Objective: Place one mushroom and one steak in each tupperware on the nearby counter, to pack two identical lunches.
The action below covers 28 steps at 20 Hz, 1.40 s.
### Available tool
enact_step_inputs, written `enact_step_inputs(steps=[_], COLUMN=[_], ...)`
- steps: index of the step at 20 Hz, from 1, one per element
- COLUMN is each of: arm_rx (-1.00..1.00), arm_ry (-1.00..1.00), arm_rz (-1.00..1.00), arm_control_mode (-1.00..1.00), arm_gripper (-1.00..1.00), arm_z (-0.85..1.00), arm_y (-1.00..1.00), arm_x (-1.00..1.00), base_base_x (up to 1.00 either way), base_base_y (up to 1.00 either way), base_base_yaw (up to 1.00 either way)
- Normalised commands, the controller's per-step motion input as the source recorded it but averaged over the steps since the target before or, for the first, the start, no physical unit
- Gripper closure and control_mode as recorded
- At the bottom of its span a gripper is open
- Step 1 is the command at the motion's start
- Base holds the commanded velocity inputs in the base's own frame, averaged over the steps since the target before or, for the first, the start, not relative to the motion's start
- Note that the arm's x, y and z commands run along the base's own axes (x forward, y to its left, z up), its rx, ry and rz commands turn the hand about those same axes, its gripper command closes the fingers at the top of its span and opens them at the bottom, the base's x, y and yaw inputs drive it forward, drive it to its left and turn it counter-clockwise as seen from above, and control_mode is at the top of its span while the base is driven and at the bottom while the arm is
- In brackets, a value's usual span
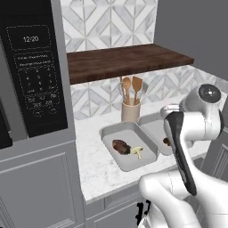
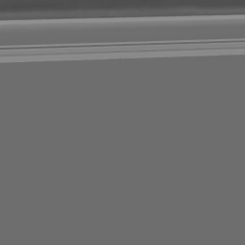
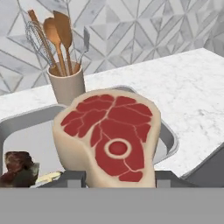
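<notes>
Raw steak (image 3: 109,138) stands on edge, broad red face toward the hand camera, long axis roughly upright. Gripper (image 3: 114,178) clamps its lower edge between both jaws, above a grey tupperware (image 3: 168,135). Utensil holder (image 3: 66,85) behind; dark steak (image 3: 18,168) lower left on the tray floor

Arm (image 1: 187,147) covers most of the right tupperware (image 1: 153,124); its contents are unclear. Steak (image 3: 109,138) hides the fingertips and part of that tray. Dark food piece (image 3: 17,168) cut by left edge, type unclear.
</notes>
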Motion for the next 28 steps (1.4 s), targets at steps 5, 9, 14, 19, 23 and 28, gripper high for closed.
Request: enact_step_inputs(steps=[5, 9, 14, 19, 23, 28], arm_rx=[0.00, 0.00, 0.00, 0.00, 0.00, 0.00], arm_ry=[0.15, 0.07, 0.00, 0.00, 0.00, 0.00], arm_rz=[-0.04, 0.00, 0.00, 0.00, 0.00, 0.00], arm_control_mode=[-1.00, -1.00, -1.00, -1.00, -1.00, -1.00], arm_gripper=[1.00, 1.00, 1.00, 1.00, 1.00, 1.00], arm_z=[-0.30, -0.36, -0.41, -0.34, -0.36, -0.31], arm_y=[-0.31, -0.06, 0.00, -0.01, -0.04, -0.10], arm_x=[0.25, 0.29, 0.38, 0.34, 0.34, 0.35], base_base_x=[0.00, 0.00, 0.00, 0.00, 0.00, 0.00], base_base_y=[0.00, 0.00, 0.00, 0.00, 0.00, 0.00], base_base_yaw=[0.00, 0.00, 0.00, 0.00, 0.00, 0.00])
